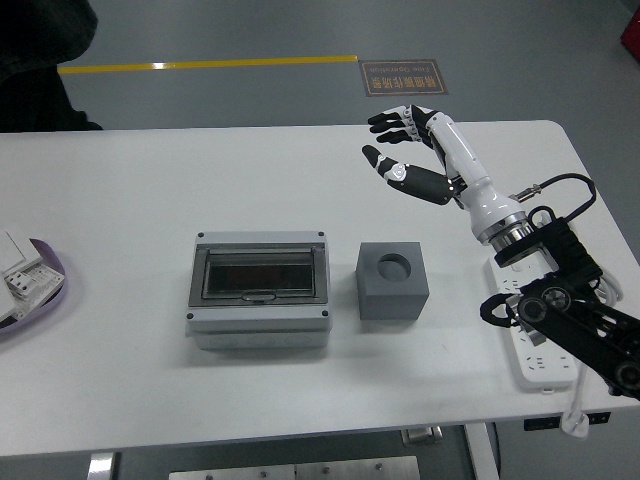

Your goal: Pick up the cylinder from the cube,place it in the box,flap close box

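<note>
A grey box (pixel 260 292) with a dark see-through flap lies on the white table (pixel 150 190), its flap down flat. Right of it stands a grey cube (pixel 392 281) with an empty round hole in its top. No cylinder shows. My right hand (pixel 400 142) is raised above the table's far right, up and to the right of the cube, fingers spread and holding nothing. My left arm is out of view.
A white power strip with its cable (pixel 545 350) lies at the right edge under my right arm. A purple tray (pixel 40 290) with white parts sits at the left edge. A person's dark clothing (pixel 40 60) shows at the top left corner.
</note>
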Controlling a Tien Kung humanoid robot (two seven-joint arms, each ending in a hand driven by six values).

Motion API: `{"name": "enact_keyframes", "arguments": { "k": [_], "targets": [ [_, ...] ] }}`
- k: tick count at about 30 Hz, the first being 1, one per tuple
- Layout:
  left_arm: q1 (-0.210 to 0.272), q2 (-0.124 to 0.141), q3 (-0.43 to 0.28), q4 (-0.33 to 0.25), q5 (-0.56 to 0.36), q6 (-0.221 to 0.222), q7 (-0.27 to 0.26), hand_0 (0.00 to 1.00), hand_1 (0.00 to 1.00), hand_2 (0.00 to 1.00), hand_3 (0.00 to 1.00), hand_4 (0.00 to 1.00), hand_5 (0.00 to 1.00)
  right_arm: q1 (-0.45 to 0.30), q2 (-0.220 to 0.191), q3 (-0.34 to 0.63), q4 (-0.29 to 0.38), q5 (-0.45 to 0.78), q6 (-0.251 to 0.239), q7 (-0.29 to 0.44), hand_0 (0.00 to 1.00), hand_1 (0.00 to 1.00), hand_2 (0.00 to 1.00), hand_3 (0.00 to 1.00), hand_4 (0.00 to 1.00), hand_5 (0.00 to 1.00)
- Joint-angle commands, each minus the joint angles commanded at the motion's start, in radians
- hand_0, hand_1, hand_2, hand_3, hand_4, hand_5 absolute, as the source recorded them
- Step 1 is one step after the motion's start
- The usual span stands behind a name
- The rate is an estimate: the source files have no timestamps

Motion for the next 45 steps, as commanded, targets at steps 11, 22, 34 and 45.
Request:
{"name": "enact_keyframes", "arguments": {
  "k": [11,22,34,45],
  "targets": [
    [0.002,0.001,0.000,0.000,0.003,0.000,-0.001,0.513,0.570,0.564,0.607,0.724,0.178,-0.030,0.018,0.031,-0.052,0.225,0.006,0.158,0.632,0.603,0.610,0.633,0.698,0.326],
    [0.002,0.000,-0.002,0.000,0.005,-0.001,-0.001,0.513,0.570,0.563,0.607,0.725,0.181,-0.047,0.017,0.069,-0.045,0.215,-0.003,0.160,0.632,0.600,0.610,0.637,0.671,0.291],
    [-0.002,-0.003,0.000,0.000,0.007,-0.001,-0.001,0.513,0.571,0.564,0.607,0.725,0.181,-0.053,0.021,0.080,-0.042,0.194,-0.007,0.154,0.636,0.603,0.609,0.637,0.667,0.285],
    [0.002,0.002,0.005,-0.001,-0.002,-0.002,-0.001,0.513,0.570,0.563,0.607,0.723,0.178,-0.066,0.030,0.104,-0.038,0.193,-0.009,0.160,0.639,0.602,0.608,0.637,0.674,0.279]
  ]
}}
